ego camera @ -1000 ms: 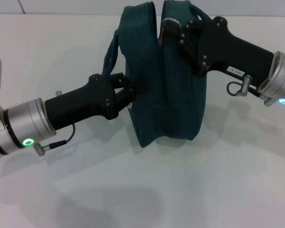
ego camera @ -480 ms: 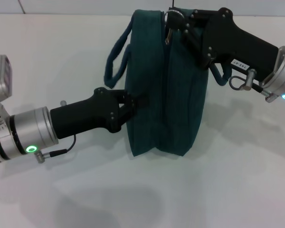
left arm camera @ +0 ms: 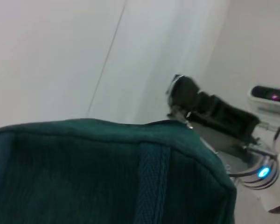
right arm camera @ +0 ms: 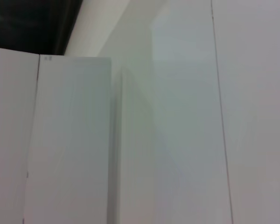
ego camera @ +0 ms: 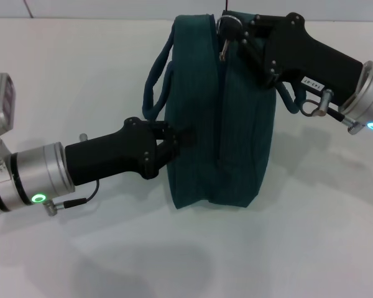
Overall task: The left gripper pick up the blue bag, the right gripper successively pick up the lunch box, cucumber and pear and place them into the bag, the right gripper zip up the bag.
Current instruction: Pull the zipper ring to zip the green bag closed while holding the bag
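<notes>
The blue bag (ego camera: 214, 112) stands upright on the white table (ego camera: 248, 254), its zipper seam running up the middle of the panel that faces the head camera, and both grippers are on it. The left gripper (ego camera: 174, 144) is at the bag's left side wall about halfway up, its fingers pinched on a fold of the fabric there, just below the loop handle (ego camera: 156, 81) that hangs off that side. The right gripper (ego camera: 231, 34) is at the bag's top edge, closed on the ring zipper pull (ego camera: 223, 45), which dangles at the head of the seam; the left wrist view shows the same claw perched just beyond the bag's top rim. The seam looks shut along its whole visible length, and no lunch box, cucumber or pear shows outside the bag, so the zip run appears close to finished. The risk from here is the bag tipping or sliding away from the left gripper: a continued pull on the ring would drag the top over, since the left hold is only a small pinch of cloth. The ring could also slip out of the fingers if the pull goes off the seam line.
</notes>
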You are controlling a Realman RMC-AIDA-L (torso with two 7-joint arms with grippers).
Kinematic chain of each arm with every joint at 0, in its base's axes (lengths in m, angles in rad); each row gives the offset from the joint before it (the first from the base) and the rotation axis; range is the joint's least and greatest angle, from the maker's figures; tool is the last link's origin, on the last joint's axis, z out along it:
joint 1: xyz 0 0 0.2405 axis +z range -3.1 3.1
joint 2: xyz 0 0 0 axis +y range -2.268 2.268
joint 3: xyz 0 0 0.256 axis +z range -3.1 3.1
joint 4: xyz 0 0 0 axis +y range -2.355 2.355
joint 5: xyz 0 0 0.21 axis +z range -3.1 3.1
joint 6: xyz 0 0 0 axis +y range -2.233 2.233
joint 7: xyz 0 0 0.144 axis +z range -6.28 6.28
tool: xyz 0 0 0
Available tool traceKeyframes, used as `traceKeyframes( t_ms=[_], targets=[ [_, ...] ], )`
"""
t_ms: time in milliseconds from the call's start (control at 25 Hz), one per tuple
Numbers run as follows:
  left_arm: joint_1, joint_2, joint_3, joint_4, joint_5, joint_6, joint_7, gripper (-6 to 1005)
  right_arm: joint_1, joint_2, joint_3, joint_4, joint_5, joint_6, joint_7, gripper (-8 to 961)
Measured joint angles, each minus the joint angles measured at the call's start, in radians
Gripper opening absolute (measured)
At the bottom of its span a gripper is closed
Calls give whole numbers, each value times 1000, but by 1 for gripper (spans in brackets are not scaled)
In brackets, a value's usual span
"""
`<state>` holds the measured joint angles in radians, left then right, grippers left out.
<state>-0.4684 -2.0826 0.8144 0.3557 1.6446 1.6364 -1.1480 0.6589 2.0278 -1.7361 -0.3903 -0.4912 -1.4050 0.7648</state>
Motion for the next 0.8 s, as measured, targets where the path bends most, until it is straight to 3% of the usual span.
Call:
traceKeyframes(
  t_ms=[800],
  targets=[
    [15,23,88,29,38,125,3,62,4,0,0,-7,10,88,2,19]
  ],
)
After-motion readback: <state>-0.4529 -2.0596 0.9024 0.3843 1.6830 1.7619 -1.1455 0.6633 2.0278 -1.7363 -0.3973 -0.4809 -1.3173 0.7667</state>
